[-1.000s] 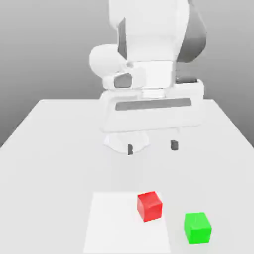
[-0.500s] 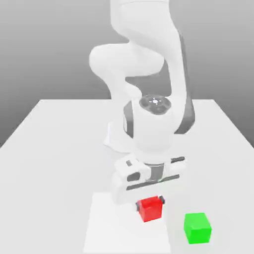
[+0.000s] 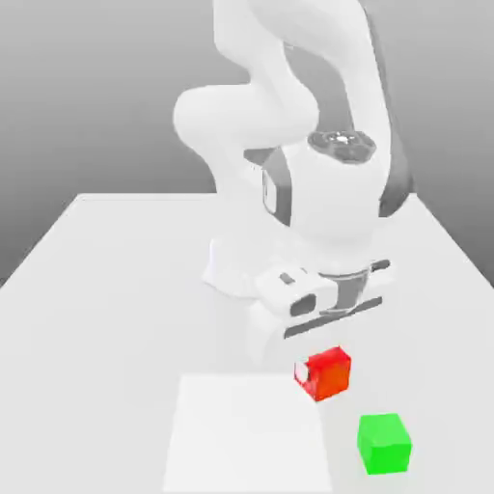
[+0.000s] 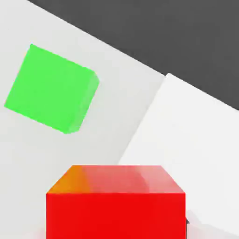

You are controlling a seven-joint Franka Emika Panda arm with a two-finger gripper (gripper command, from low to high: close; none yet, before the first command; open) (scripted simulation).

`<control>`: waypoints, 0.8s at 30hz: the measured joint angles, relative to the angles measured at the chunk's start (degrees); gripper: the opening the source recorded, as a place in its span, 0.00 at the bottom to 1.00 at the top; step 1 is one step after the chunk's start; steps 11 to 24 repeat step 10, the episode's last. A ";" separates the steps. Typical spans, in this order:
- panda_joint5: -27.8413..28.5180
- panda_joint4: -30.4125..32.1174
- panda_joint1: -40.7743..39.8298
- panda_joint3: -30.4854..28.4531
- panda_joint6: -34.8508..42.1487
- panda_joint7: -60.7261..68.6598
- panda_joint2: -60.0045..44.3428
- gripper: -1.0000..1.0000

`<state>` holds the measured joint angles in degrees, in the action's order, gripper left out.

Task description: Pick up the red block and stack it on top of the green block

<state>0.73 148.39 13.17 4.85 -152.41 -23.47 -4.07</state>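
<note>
Behind the pale bench (image 3: 87,338), we see a backdrop (image 3: 58,96) shaded in greys, lighter high up and darker near the bench's far edge. We take the green block (image 3: 384,445) as our landmark: it sits flat on the bench, with nothing stacked on its top face. On the exterior view's left of the green block, and apart from it, lies a flat white square (image 3: 246,434).

We find the red block (image 3: 326,374) near the green block, behind it and toward the exterior view's left, farther from that camera. We have it clear of the green block, with a gap between the two. We see it raised above the bench and turned at an angle compared with the green block's faces.

We see the jaws closed against the red block's sides, spread only as wide as the block itself, so they have hold of it. A pale patch shows at the side of the red block away from the green block; we cannot tell whether it is part of the jaws or a reflection.

The white robot arm (image 3: 236,125) rises behind the green block, toward the exterior view's left, and its hand (image 3: 323,299) comes down over the red block, angled rather than square to the green block. In the hand view, we see the red block close to the camera, with the green block beyond it on the bench, the two well separated, and the white square on another side of the green block.
</note>
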 joint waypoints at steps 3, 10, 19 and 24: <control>0.82 -4.65 1.49 1.53 1.64 4.47 -3.06 0.00; 2.90 -5.79 2.22 0.74 -4.72 3.84 -10.63 1.00; 2.90 -5.79 2.22 0.74 -4.72 3.84 -10.63 1.00; 2.90 -5.79 2.22 0.74 -4.72 3.84 -10.63 1.00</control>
